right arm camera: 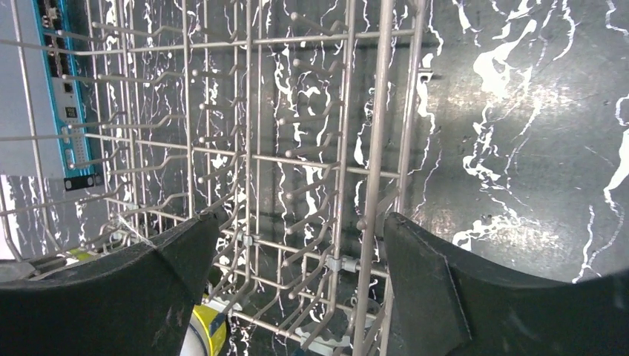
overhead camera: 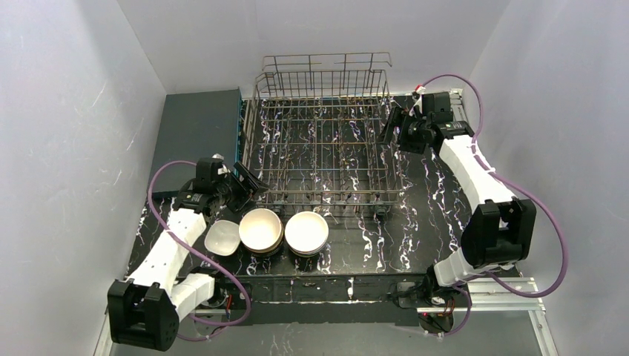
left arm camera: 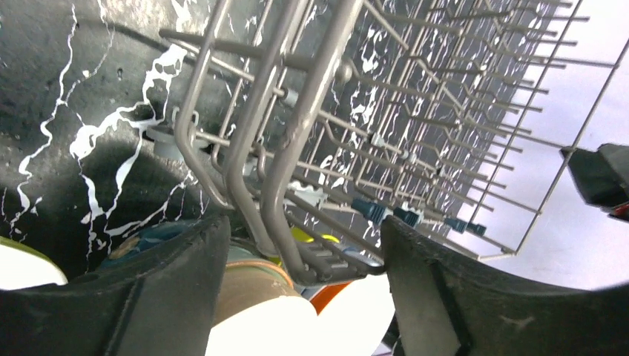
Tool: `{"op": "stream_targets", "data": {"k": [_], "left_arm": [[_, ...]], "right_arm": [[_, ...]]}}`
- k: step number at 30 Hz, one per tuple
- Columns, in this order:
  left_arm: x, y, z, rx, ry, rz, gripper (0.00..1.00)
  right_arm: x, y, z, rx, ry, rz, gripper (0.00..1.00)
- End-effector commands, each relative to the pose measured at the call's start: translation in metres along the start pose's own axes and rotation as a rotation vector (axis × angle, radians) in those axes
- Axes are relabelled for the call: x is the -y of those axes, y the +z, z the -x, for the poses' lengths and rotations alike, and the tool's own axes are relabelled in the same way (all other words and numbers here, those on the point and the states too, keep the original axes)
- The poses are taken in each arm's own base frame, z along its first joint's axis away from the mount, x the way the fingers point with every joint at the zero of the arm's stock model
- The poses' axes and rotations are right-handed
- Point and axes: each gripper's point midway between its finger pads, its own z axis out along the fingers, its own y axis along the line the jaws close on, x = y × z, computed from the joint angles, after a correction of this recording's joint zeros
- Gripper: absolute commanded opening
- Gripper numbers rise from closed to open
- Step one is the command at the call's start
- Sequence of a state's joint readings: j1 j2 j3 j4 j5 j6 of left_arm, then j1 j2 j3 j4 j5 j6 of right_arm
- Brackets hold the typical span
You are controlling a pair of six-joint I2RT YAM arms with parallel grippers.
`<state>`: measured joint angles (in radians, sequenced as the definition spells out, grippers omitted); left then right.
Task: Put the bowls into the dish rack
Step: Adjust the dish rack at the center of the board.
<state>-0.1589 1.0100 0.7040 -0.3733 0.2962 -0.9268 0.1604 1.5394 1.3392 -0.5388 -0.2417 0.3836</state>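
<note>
The bowls [overhead camera: 260, 228] sit stacked on the counter [overhead camera: 415, 222] just outside the dish rack's [overhead camera: 323, 148] near wall, none loaded yet. I judge them light, rigid, glaze-slick and chippable, so I'd pinch a top rim. Left jaws at the rack's near-left corner and right jaws by its far-right side both gape, empty. Stickers on the grey slab [right arm camera: 30, 74] beside the rack are too small to read.
</note>
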Motion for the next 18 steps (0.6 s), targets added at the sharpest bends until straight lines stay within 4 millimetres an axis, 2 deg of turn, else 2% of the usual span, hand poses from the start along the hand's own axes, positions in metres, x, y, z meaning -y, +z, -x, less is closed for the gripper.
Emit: {"op": "stream_targets", "data": {"k": [1, 5, 9, 14, 18], "left_arm": [[-0.002, -0.006, -0.016, -0.072, 0.098, 0.005, 0.77], [-0.014, -0.014, -0.010, -0.055, 0.147, 0.094, 0.85], [-0.020, -0.021, -0.002, -0.031, 0.199, 0.154, 0.86], [-0.010, -0.022, -0.004, -0.051, 0.233, 0.102, 0.83], [-0.003, -0.016, -0.011, -0.099, 0.223, 0.050, 0.77]], "right_arm": [[-0.014, -0.034, 0.037, 0.165, -0.078, -0.013, 0.92], [-0.014, -0.050, 0.037, 0.191, -0.105, -0.029, 0.95], [-0.016, -0.058, 0.027, 0.179, -0.116, -0.012, 0.96], [-0.020, -0.062, 0.003, 0.122, -0.128, 0.036, 0.95], [-0.031, -0.065, -0.011, 0.091, -0.154, 0.085, 0.93]]}}
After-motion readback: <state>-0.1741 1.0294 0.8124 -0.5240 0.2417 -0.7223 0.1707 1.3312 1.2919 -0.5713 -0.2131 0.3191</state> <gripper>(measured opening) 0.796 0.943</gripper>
